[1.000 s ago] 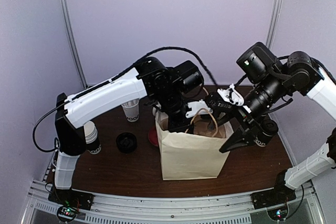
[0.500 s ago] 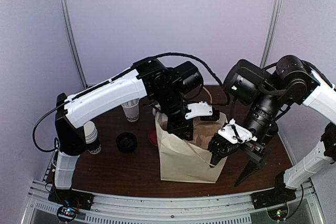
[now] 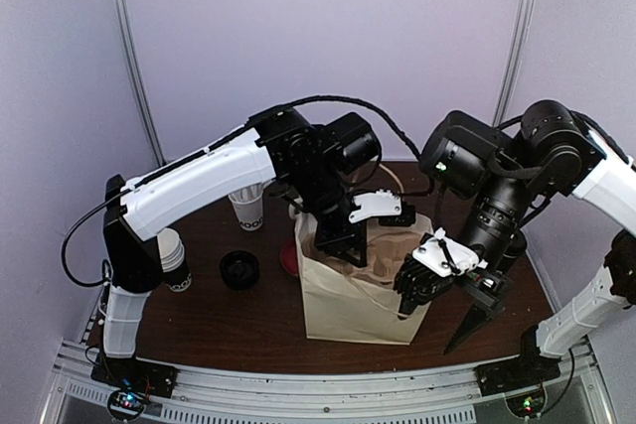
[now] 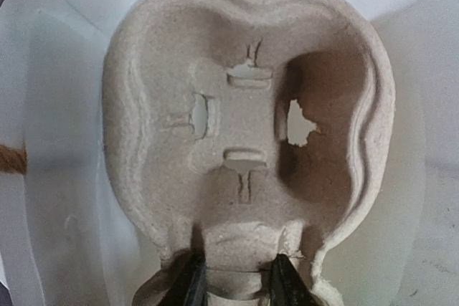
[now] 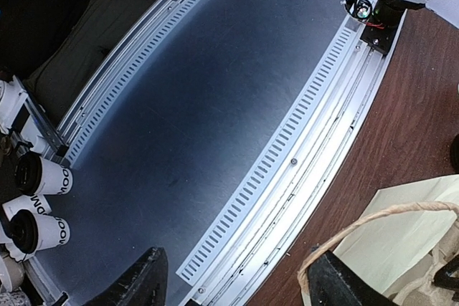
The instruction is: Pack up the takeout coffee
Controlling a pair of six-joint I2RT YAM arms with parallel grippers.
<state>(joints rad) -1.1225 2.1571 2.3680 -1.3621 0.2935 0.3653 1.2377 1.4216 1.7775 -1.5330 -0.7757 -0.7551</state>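
Moulded pulp carrier (image 4: 244, 105) is down in the paper bag (image 3: 348, 310)!
Left gripper (image 4: 237, 281) is clamped on the carrier's narrow middle at the bag mouth. Right gripper (image 5: 233, 281) hovers at the bag's right side, fingers spread and gripping nothing. The takeout coffee is out on the table (image 3: 229, 335): one white cup (image 3: 239, 270) left of the bag, a second white cup (image 3: 180, 281) beside the left arm's base.
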